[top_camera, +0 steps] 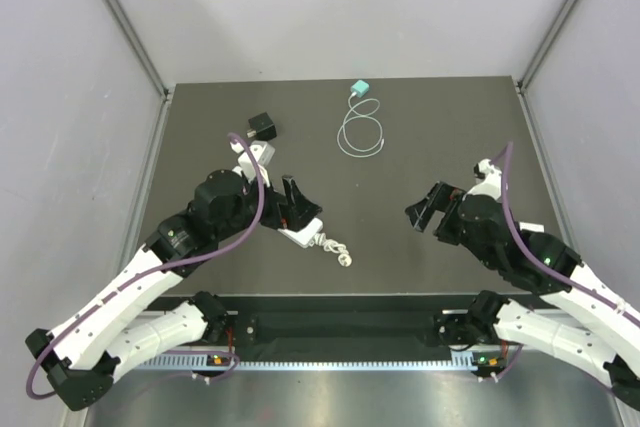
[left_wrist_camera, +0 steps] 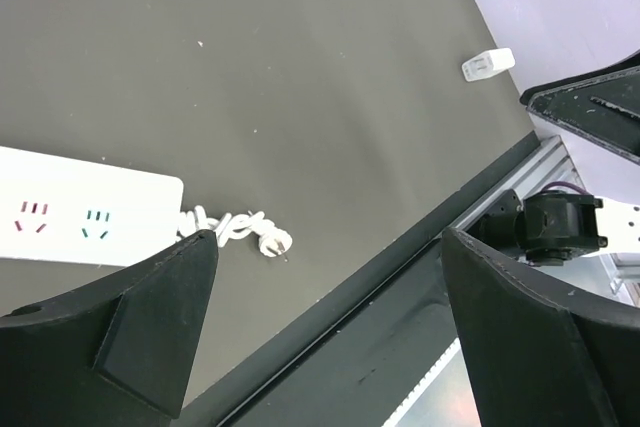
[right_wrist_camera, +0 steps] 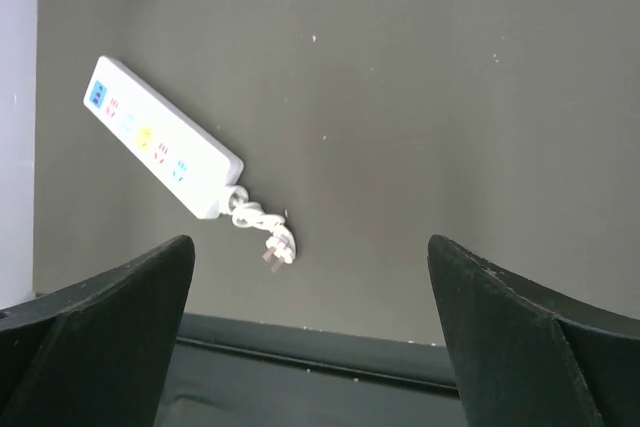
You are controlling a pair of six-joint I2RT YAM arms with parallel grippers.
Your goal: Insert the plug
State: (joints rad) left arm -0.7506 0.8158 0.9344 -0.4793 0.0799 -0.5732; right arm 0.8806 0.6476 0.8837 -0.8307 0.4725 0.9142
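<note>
Plug not yet in hand; both claws spread wide, holding nothing.

Opening step, by the look of it: reaching for a plug. Several candidates on the worktop (top_camera: 430,127): black adapter (top_camera: 262,127) upper left of the overhead view, teal charger (top_camera: 360,88) with coiled white cable (top_camera: 361,134) at top centre, small white charger (left_wrist_camera: 488,64) upper right of the left wrist view; no telling the intended one. Left claw (left_wrist_camera: 330,322) hovering over the power strip (right_wrist_camera: 160,152), masking most of it from above; right claw (right_wrist_camera: 312,332) well apart, centre right. Next: closing on a plug body, lining prongs with a socket, pressing straight in. Strip's own corded plug (right_wrist_camera: 278,250) lying just off its end. Prongs of every candidate out of sight; socket shapes clear in the left wrist view.
</note>
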